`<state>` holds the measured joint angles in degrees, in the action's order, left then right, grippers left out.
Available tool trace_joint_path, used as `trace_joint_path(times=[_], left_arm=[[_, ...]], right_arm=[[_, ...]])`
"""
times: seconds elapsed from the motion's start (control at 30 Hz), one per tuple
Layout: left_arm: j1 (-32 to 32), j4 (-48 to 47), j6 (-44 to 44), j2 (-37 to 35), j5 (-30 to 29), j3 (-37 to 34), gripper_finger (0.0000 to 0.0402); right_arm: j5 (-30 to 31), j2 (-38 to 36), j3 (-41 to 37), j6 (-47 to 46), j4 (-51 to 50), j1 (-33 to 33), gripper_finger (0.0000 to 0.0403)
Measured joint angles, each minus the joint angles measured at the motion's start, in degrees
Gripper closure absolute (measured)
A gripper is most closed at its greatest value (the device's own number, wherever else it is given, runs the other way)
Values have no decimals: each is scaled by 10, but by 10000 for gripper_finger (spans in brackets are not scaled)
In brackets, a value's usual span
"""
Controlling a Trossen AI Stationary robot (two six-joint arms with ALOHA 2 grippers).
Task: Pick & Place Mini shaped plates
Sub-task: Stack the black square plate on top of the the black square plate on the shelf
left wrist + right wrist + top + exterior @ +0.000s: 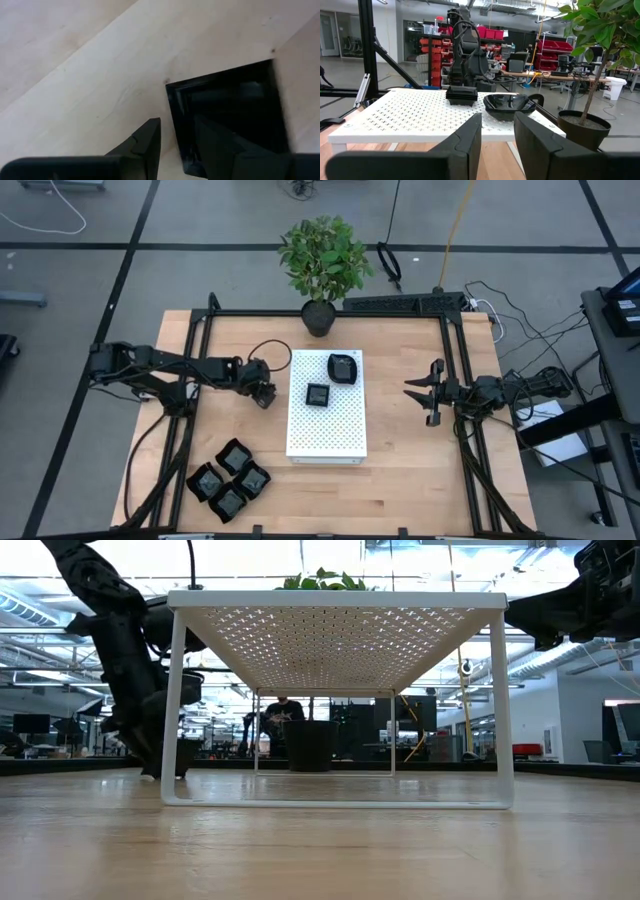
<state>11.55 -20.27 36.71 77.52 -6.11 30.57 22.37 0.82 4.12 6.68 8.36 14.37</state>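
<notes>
Left gripper, just left of white perforated board, is open, not yet closed on a square black mini plate: one finger inside, one outside its rim. Right gripper hovers right of board, fingers partly apart, holding nothing. On board: small square plate & rounded plate. Four more plates clustered on table, near-left corner. Plant pot behind board.
</notes>
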Motion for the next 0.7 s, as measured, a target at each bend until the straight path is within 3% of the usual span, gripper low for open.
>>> trace_joint_path(times=[0.7], left_arm=[[0,0,25,-4,27,0,287]], right_arm=[[0,0,0,0,0,0,301]])
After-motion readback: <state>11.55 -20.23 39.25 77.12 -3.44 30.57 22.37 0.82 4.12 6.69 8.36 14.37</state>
